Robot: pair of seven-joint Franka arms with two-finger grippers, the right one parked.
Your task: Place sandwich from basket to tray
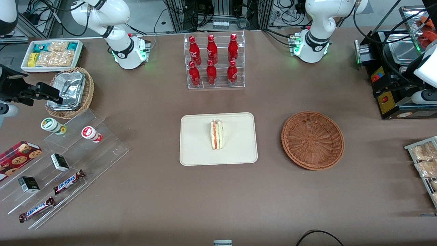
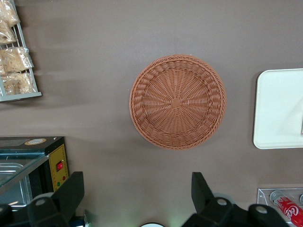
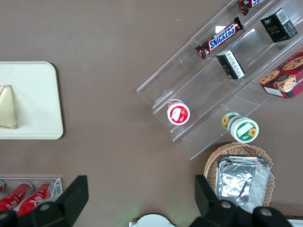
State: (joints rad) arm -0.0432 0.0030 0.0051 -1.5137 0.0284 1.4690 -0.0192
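Front view shows the sandwich (image 1: 217, 134) already lying in the middle of the tray (image 1: 194, 150), and the basket (image 1: 312, 140) beside the tray is bare inside. So the job looks done. The tool (image 2: 136, 194) is high above the counter (image 1: 218, 194), with the basket right under it and a bit ahead of its fingers (image 2: 71, 191). Its two dark fingers stand wide apart and hold nothing. The tray lies off to one side of the tool, toward the parked arm's end of the counter. I think the only step left is to keep the tool up and away. To do that well, the arm should stay high and not dip toward the basket or swing low over the tray, so the sandwich does not get bumped. The front view shows the whole sandwich and its red and green layers, but the tool itself is hard to find there. The left wrist view shows the tool's open fingers and the bare basket, but only the edge of the tray and almost none of the sandwich.
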